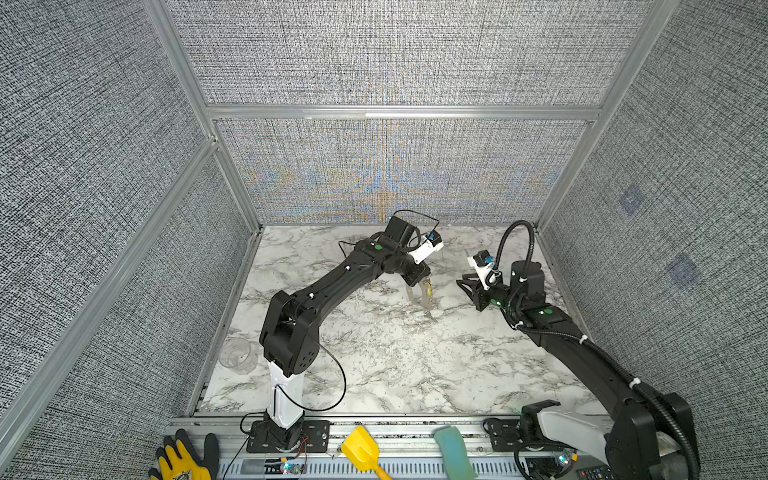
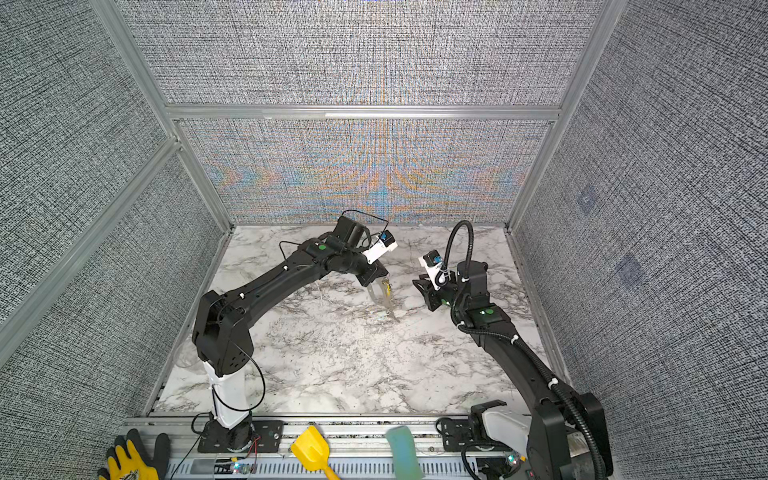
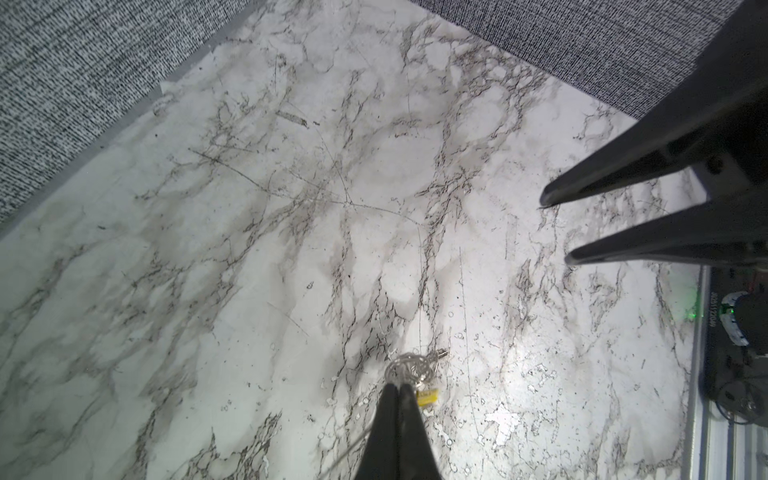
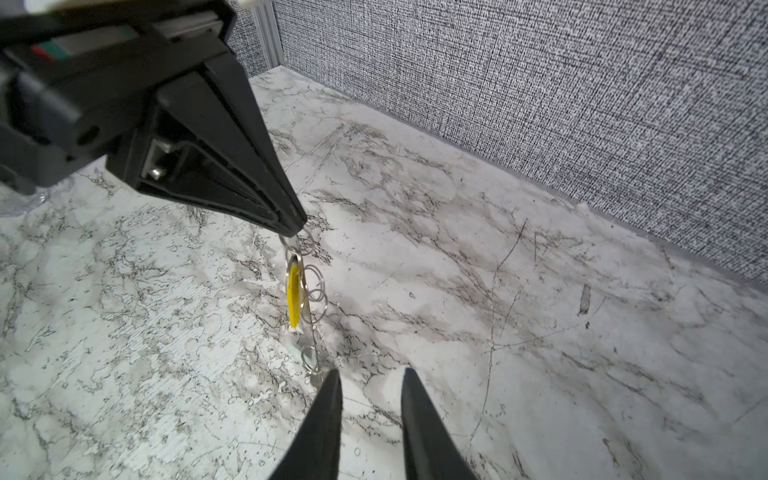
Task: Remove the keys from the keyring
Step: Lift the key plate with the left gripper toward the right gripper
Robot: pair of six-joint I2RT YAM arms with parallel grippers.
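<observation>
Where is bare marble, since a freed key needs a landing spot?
Widest bare marble: front middle, between the left arm and right arm. Also the back-left corner. Crowded: around the keyring hanging from the left hand, near the right hand.

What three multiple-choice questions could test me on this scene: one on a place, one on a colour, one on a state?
1. Where is the keyring?
A) out of sight
B) hanging from the left gripper
C) held by the right gripper

2. What colour is the upper tag on it?
A) red
B) yellow
C) black

3. How is the right gripper?
A) open and empty
B) shut on the keyring
C) shut on the tag

Answers:
1 B, the left gripper's shut jaws pinch the top ring.
2 B, it shows bright yellow in both wrist views.
3 A, its jaws stand apart with nothing between them.
</observation>
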